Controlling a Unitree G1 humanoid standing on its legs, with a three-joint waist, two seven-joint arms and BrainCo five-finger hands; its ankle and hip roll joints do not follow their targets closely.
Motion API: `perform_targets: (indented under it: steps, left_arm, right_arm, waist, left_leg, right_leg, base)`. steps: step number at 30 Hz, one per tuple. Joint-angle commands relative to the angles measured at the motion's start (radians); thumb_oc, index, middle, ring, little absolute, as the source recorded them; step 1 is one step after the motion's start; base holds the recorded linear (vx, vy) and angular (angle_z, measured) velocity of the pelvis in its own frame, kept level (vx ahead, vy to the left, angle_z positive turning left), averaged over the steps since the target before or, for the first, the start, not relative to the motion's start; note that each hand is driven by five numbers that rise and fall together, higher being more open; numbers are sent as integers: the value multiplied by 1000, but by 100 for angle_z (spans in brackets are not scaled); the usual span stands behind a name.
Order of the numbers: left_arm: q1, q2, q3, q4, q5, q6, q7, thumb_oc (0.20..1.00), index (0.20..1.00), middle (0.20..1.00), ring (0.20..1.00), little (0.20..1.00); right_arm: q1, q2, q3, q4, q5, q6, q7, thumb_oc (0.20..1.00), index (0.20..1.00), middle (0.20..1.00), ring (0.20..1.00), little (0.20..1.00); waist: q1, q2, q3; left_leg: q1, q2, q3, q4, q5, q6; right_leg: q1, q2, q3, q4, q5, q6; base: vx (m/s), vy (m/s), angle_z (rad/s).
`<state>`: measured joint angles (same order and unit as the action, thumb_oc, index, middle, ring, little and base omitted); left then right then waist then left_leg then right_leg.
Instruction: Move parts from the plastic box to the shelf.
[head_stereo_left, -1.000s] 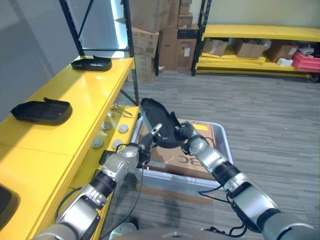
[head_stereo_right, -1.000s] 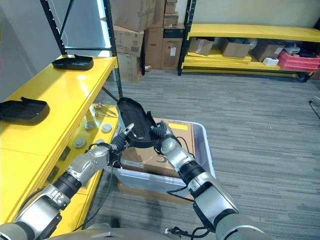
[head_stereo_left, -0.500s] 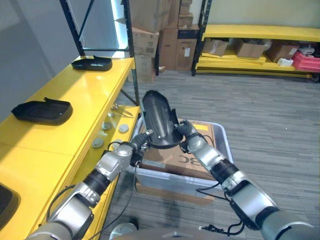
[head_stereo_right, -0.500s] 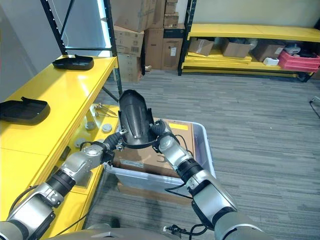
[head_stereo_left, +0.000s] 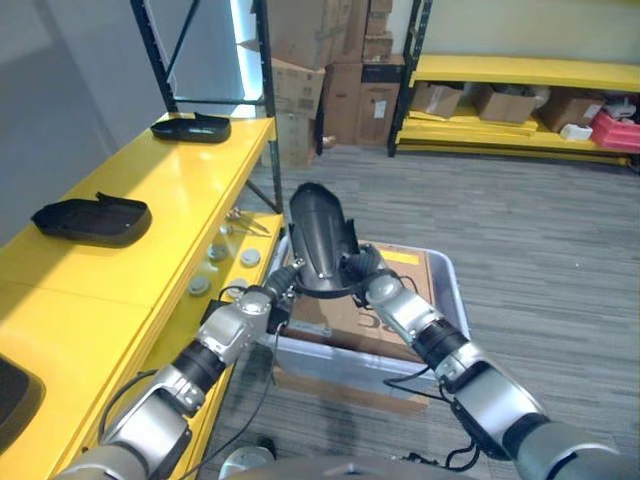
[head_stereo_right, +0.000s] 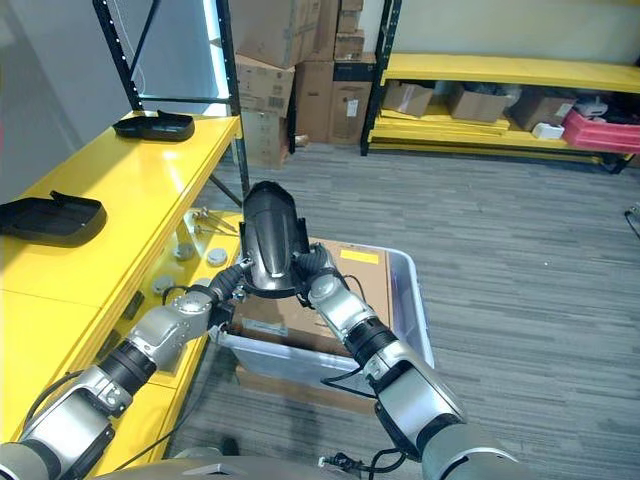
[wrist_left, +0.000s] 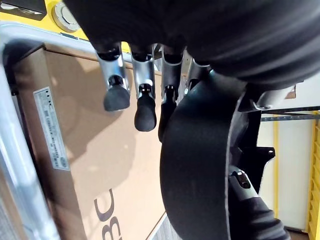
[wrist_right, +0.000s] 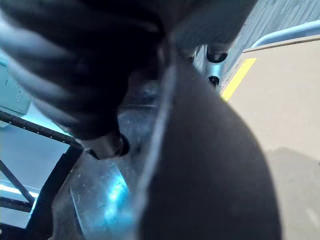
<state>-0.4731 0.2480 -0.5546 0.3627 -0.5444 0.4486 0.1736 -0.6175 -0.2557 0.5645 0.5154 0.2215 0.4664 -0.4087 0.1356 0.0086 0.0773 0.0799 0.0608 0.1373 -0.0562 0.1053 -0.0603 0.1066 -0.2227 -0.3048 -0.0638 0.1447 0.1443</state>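
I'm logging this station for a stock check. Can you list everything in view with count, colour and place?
held part: one, black, above the box, between both hands
parts on shelf: three, black, two nearer and one at the far end of the shelf top
shelf: one, yellow, on the robot's left
discs: several, pale, on the shelf's lower level beside the box
plastic box: one, pale grey, on the floor in front of the robot
carton: one, brown, inside the box
stacked cartons: several, brown, behind the shelf
far rack: one, yellow, with cartons and a red bin
left hand: on the held part's lower left edge
right hand: curled on its lower right edge
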Motion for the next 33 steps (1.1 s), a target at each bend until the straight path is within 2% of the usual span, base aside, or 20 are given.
perform_targets:
  steps: [1,4,8,14,19,21,23,25,27,28,33]
  left_arm:
    - [-190,-137,-20,-84,-61,-176,-19,200,200,200,200,200]
    - [-186,-137,-19,-73,-55,-188,-30,200,200,200,200,200]
    - [-178,-138,-13,-51,-62,-244,-31,200,200,200,200,200]
    - [-157,-107,22,-49,-80,-346,-13,200,200,200,200,200]
    - [-108,-40,98,-63,-41,-445,11,200,200,200,200,200]
    - [-87,-5,126,-81,-26,-461,16,200,200,200,200,200]
    - [-40,55,178,-124,-20,-485,26,200,200,200,200,200]
    - [12,85,228,-150,-13,-504,16,200,200,200,200,200]
    - [49,100,260,-166,-17,-519,13,200,200,200,200,200]
    - [99,118,306,-186,-9,-539,7,200,200,200,200,200]
    - [178,155,383,-233,0,-569,-8,200,200,200,200,200]
  right_arm:
    - [-132,78,31,8,60,-90,-41,1000,1000,1000,1000,1000]
    - [-120,74,21,22,60,-131,-44,1000,1000,1000,1000,1000]
    - [-92,57,16,73,64,-203,-34,1000,1000,1000,1000,1000]
    - [-16,-5,-13,167,90,-353,3,1000,1000,1000,1000,1000]
    - [65,-68,-64,178,128,-473,36,1000,1000,1000,1000,1000]
    - [91,-88,-88,126,147,-472,37,1000,1000,1000,1000,1000]
    - [143,-116,-148,-19,185,-482,4,1000,1000,1000,1000,1000]
    - [197,-129,-206,-140,182,-473,-19,1000,1000,1000,1000,1000]
    - [241,-133,-247,-204,169,-486,-46,1000,1000,1000,1000,1000]
    - [296,-142,-305,-268,140,-501,-72,1000,1000,1000,1000,1000]
    - [404,-171,-417,-317,89,-517,-96,1000,1000,1000,1000,1000]
  waist:
    - [48,14,-34]
    - [49,14,-36]
    - [46,14,-40]
    - [40,13,-46]
    - [33,15,-46]
    - [30,16,-44]
    - [23,17,-38]
    - [15,18,-33]
    - [9,19,-32]
    - [-1,20,-31]
    - [-17,20,-33]
  left_leg:
    - [-20,7,-12,58,-102,-3]
    - [-22,7,-13,61,-104,-3]
    - [-21,8,-9,61,-104,-3]
    - [-23,11,-4,61,-104,-5]
    - [-20,14,2,55,-101,-5]
    - [-20,14,3,52,-99,-4]
    - [-20,13,6,49,-96,-2]
    - [-18,12,10,46,-95,2]
    - [-17,11,14,44,-95,4]
    - [-14,9,22,39,-95,9]
    - [-9,4,42,24,-91,18]
  right_leg:
    - [20,-37,-54,85,-113,54]
    - [21,-38,-57,83,-112,54]
    - [20,-39,-56,81,-111,53]
    - [20,-40,-59,76,-110,56]
    - [20,-37,-53,72,-113,54]
    - [19,-37,-49,71,-112,55]
    - [17,-37,-43,70,-112,55]
    - [14,-36,-37,70,-112,56]
    - [12,-36,-33,71,-112,57]
    - [10,-36,-26,69,-112,59]
    - [4,-37,-16,63,-108,66]
  base:
    - [0,0,0]
    - [0,0,0]
    - [0,0,0]
    - [0,0,0]
    - [0,0,0]
    - [-17,8,-1]
    - [-48,17,-6]
    - [-39,23,-6]
    - [-34,27,-10]
    - [-39,28,-12]
    - [-32,19,-9]
